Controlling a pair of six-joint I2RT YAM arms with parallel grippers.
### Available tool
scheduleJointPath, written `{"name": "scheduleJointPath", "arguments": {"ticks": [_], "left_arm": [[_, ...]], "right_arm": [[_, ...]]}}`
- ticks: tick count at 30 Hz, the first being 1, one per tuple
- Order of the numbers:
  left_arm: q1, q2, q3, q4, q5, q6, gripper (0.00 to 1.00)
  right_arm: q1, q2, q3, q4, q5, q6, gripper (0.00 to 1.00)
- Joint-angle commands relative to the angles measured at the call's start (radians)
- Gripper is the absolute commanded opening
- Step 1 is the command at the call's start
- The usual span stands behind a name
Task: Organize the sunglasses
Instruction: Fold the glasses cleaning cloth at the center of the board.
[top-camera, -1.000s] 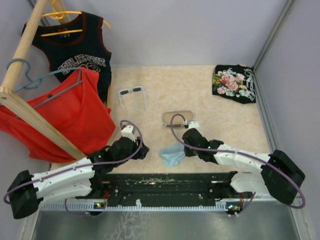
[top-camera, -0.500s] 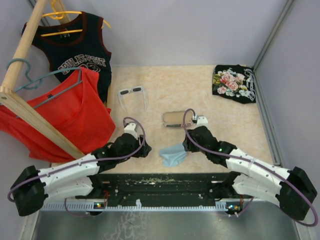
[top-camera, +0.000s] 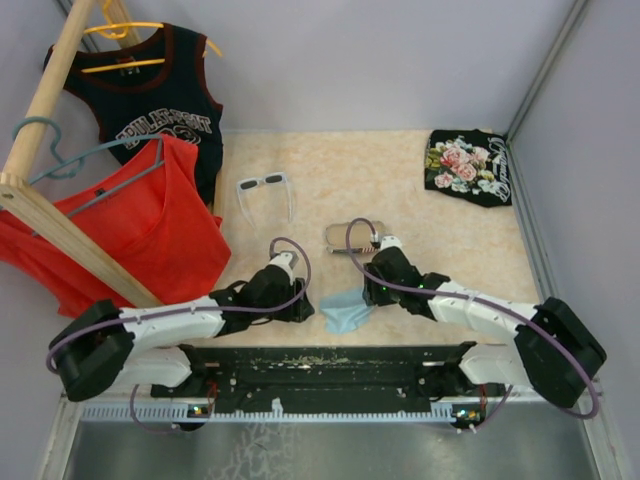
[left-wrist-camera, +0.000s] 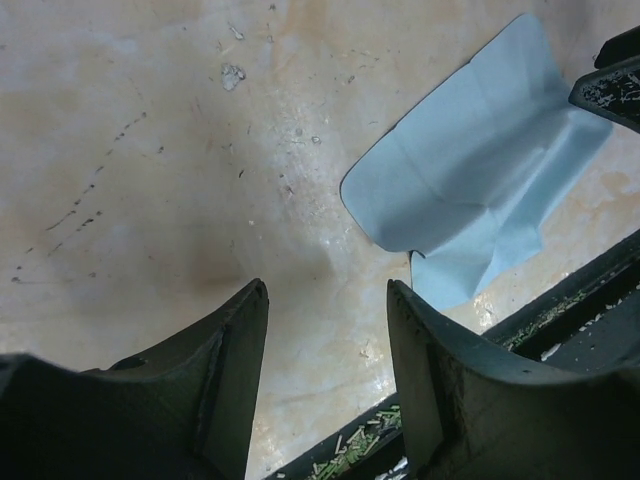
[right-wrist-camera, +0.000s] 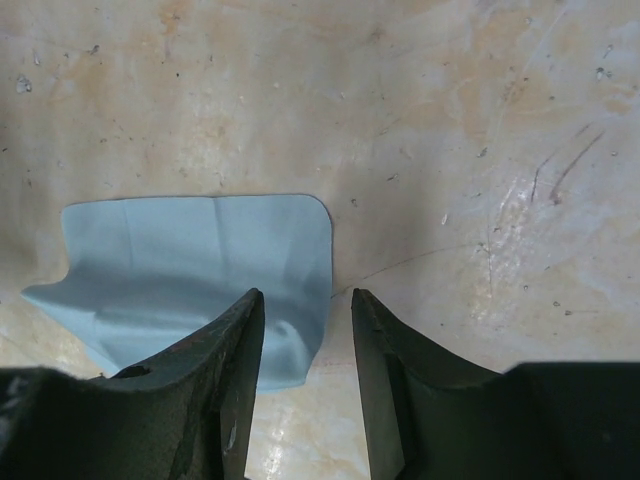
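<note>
The white sunglasses (top-camera: 265, 185) with dark lenses lie open on the table, far from both grippers, and show in neither wrist view. The flag-print case (top-camera: 345, 235) lies mid-table, partly crossed by the right arm's cable. A light-blue cloth (top-camera: 345, 312) lies near the front edge. My left gripper (top-camera: 303, 308) is open and empty just left of the cloth (left-wrist-camera: 470, 200), low over the table (left-wrist-camera: 325, 300). My right gripper (top-camera: 368, 293) is open at the cloth's right edge, and that edge (right-wrist-camera: 190, 270) reaches in between its jaws (right-wrist-camera: 305, 300).
A red shirt (top-camera: 130, 235) and a dark jersey (top-camera: 150, 100) hang on a wooden rack (top-camera: 45, 100) at the left. A black floral garment (top-camera: 468, 165) lies at the back right. The arms' dark base rail (top-camera: 330, 360) runs along the front edge.
My left gripper has moved right, close to the cloth. My right gripper has stayed at the cloth's right edge.
</note>
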Motion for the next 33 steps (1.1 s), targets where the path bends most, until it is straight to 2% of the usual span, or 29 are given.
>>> {"name": "scheduleJointPath", "arguments": {"ticks": [1, 8, 17, 33], "left_arm": [[0.004, 0.065, 0.043, 0.055, 0.043, -0.033, 0.57], [0.004, 0.097, 0.038, 0.092, 0.033, -0.054, 0.57], [0.004, 0.092, 0.032, 0.075, -0.007, -0.067, 0.54], [0.004, -0.175, -0.011, -0.103, -0.167, -0.070, 0.54]], "right_arm": [[-0.016, 0.048, 0.075, 0.082, -0.045, -0.025, 0.42], [-0.017, 0.135, 0.127, 0.092, -0.060, -0.076, 0.46], [-0.016, 0.248, 0.208, 0.017, -0.062, -0.127, 0.44], [0.088, 0.427, 0.352, -0.200, 0.079, -0.178, 0.39]]}}
